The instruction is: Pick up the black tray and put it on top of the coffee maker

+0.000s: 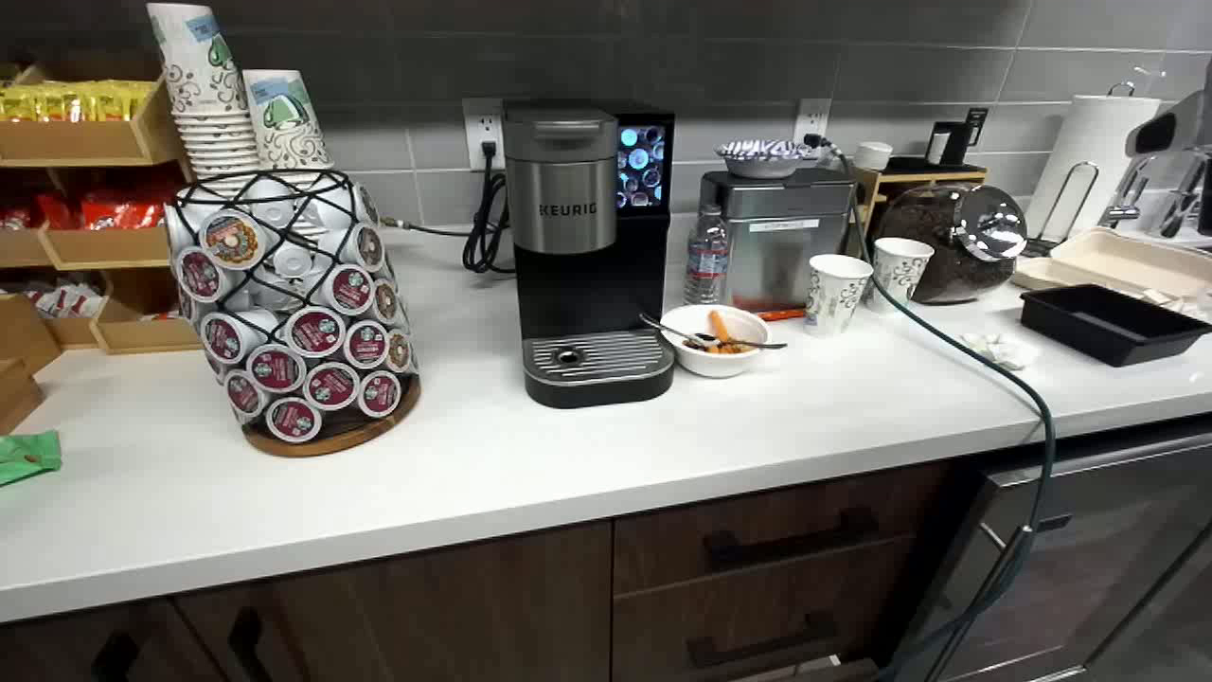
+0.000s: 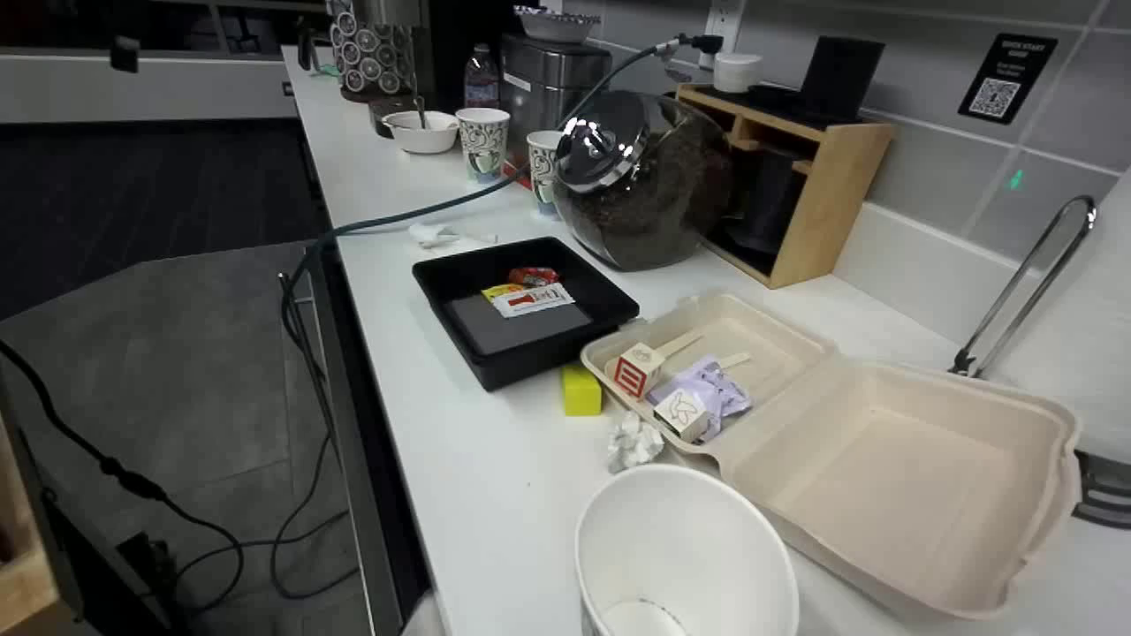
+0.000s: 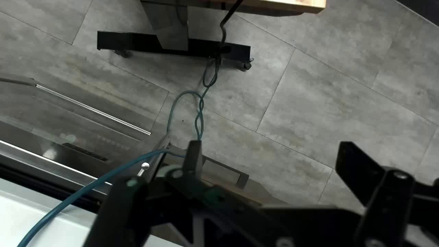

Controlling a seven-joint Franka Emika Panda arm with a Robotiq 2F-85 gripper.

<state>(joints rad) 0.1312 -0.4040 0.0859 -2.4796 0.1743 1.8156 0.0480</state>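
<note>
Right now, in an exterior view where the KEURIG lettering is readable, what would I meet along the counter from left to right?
Green packet, pod holder, coffee maker, white bowl, two paper cups, crumpled white scrap, black tray.

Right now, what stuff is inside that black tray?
In an exterior view, the black tray holds a red packet, a white packet and a yellow packet, partly covered. I can't see what's under them.

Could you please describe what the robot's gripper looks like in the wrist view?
It is a black two-fingered mechanical gripper with angular, jointed linkages, blocky fingertips and round silvery fasteners; no markings are legible. I cannot clearly make out the arm itself.
</note>
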